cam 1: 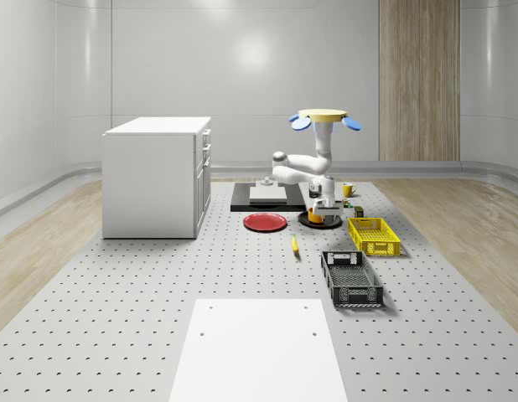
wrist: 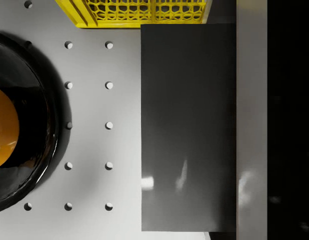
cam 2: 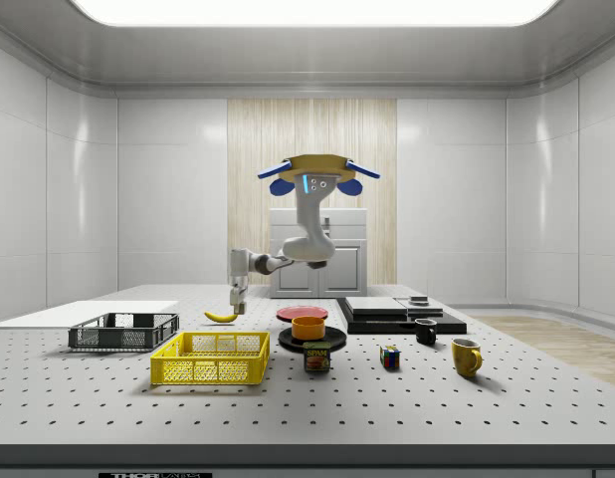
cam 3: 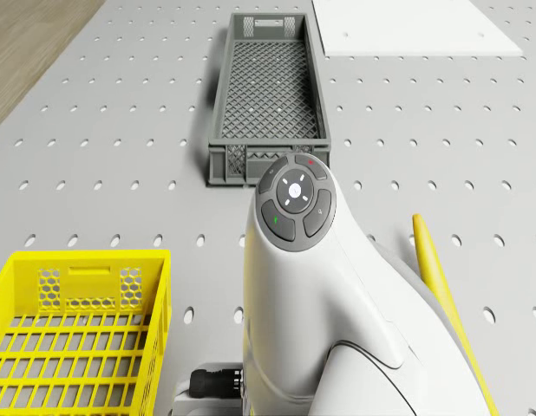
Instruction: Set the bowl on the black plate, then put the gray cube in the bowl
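Orange bowl (cam 2: 308, 327) sat on the black plate (cam 2: 312, 341), as the side view showed; the wrist view placed the plate (wrist: 42, 150) just beside the gripper (cam 2: 237, 299), with the yellow crate (wrist: 144, 12) near. The drone (cam 2: 318, 170) hovered above the table (cam 2: 507, 398). Whether the fingers were parted could not be told. The gray cube could not be identified.

Yellow crate (cam 2: 210, 358) seen w/ dark crate (cam 2: 123, 332) alongside on worktop (cam 2: 546, 398); banana (cam 2: 221, 317), red plate (cam 1: 265, 222), can (cam 2: 316, 357), yellow mug (cam 2: 466, 356) noted nearby.
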### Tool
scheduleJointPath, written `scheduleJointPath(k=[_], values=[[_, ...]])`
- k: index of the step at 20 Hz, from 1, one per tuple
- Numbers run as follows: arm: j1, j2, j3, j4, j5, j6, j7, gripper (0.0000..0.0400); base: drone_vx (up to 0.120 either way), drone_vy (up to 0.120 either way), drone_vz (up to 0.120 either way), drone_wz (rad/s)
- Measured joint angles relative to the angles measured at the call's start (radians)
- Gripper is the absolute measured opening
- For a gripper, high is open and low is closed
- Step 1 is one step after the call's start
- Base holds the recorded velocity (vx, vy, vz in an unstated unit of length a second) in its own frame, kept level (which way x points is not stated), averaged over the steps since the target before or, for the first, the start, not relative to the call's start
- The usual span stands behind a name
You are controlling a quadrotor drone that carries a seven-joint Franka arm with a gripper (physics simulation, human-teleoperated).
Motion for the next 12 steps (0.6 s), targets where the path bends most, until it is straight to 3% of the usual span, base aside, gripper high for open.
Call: scheduleJointPath(k=[6,8,12], values=[[0.000,-0.002,0.002,0.000,0.003,0.001,0.000,0.0250,-0.120,0.000,0.000,0.000],[0.000,-0.002,0.003,0.000,0.003,0.001,0.000,0.0250,-0.120,-0.100,0.000,0.000],[0.000,-0.003,0.003,0.000,0.004,0.002,0.000,0.0250,-0.120,0.000,0.000,0.000]])
